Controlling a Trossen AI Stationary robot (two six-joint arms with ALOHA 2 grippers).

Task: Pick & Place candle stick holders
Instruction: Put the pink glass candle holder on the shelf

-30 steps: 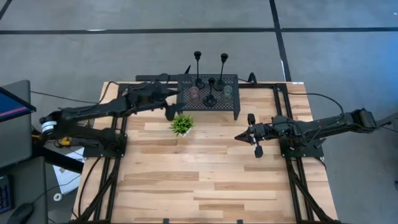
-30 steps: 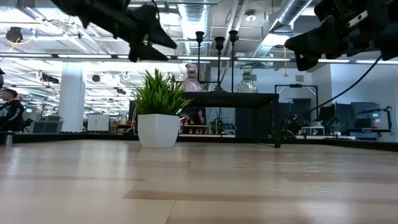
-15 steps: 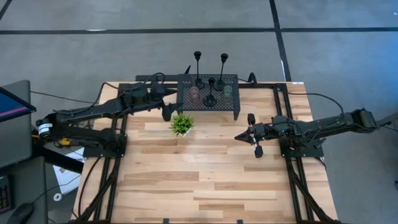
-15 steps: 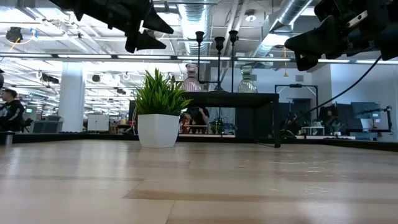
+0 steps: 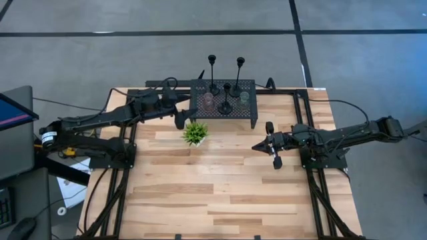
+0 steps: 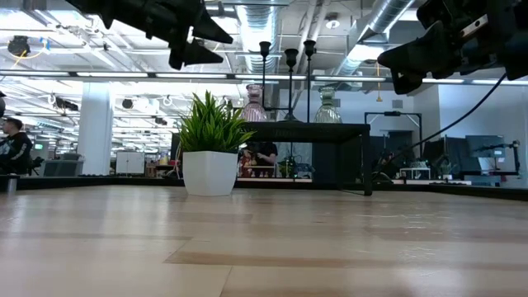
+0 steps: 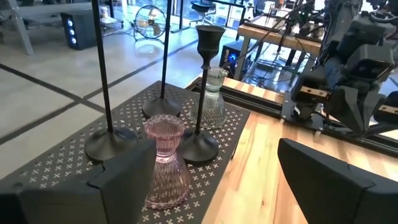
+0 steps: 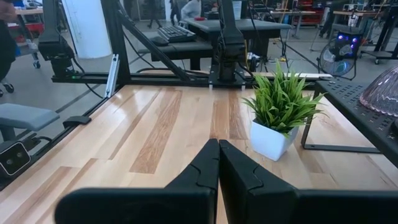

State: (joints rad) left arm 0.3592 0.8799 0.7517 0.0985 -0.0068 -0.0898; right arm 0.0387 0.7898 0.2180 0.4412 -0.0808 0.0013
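Note:
Three slim black candle stick holders [image 5: 226, 100] stand by their round bases on the black mesh rack [image 5: 200, 110] at the table's far edge. A pinkish glass cup [image 5: 208, 100] and a greenish one [image 5: 244, 98] stand on the rack among them. In the left wrist view the pink cup [image 7: 163, 162] stands nearest, with the short holder [image 7: 202, 106] and the greenish cup [image 7: 214, 99] behind it. My left gripper [image 5: 181, 112] is open and empty in the air, just left of the rack. My right gripper [image 5: 255, 147] is shut and empty above the table's right middle.
A small green plant in a white pot [image 5: 195, 133] stands in front of the rack's left end, close to my left gripper. Bare wooden tabletop [image 5: 220, 193] stretches to the near edge. A person sits in the room beyond [image 6: 12, 144].
My left gripper has risen a little and drawn slightly toward the table's far left, staying open. The holders, cups and my right arm have kept still.

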